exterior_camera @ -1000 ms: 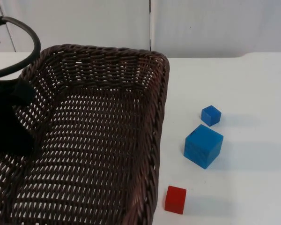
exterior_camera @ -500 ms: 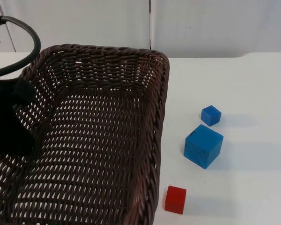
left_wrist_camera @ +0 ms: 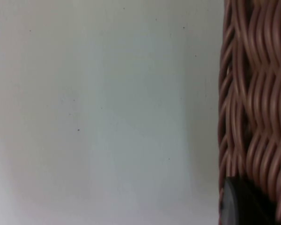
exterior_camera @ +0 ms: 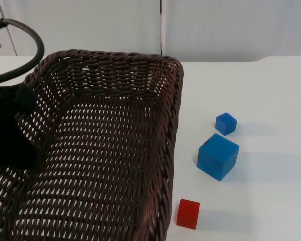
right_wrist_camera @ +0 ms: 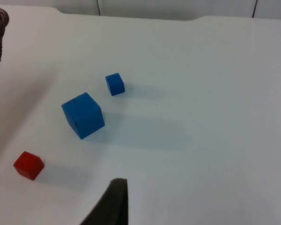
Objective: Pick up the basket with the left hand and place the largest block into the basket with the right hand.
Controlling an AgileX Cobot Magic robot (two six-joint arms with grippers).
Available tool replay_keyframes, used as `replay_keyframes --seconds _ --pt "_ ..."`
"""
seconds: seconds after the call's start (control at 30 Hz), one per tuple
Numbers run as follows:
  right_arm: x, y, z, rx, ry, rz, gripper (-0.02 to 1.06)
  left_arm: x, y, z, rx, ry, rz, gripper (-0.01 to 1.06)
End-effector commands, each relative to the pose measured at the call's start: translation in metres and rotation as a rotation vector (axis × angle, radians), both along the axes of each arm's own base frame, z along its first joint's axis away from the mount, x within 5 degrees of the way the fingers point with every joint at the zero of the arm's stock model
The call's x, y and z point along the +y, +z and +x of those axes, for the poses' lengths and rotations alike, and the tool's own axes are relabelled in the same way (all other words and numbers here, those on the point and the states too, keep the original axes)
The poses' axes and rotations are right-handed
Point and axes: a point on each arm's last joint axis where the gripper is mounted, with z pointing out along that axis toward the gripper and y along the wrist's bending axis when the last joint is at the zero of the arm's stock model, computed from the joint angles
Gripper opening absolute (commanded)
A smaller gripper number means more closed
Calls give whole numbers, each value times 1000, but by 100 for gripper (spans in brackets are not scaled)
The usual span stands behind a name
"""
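The dark brown wicker basket (exterior_camera: 100, 150) sits nearest the top camera, raised off the white table (exterior_camera: 261, 95), its open weave and thick plaited rim in plain sight. The left gripper (exterior_camera: 12, 130) is a black mass at the basket's left wall, and in the left wrist view a fingertip lies against the woven rim (left_wrist_camera: 253, 108), so it appears clamped on the basket. Right of the basket lie 3 blocks: a small red cube (exterior_camera: 188, 214) closest to the rim, then the large blue cube (exterior_camera: 218, 156), then a small blue cube (exterior_camera: 226, 123) farthest back. All are matte with sharp edges. The large blue cube is the target and rests on the table well apart from the right gripper (right_wrist_camera: 110, 206), lying ahead of it; whether the right gripper is open I cannot tell.
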Motion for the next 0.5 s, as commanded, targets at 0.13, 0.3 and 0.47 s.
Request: replay_keyframes --seconds 0.13,0.3,0.47 --pt "0 27 -2 -189 -13 38 105 -2 4 -2 -2 15 -29 0" --pt "2 47 19 -164 -18 30 105 -2 4 -2 -2 15 -29 0" --pt "5 59 48 -105 -21 21 105 -2 4 -1 -2 16 -31 0"
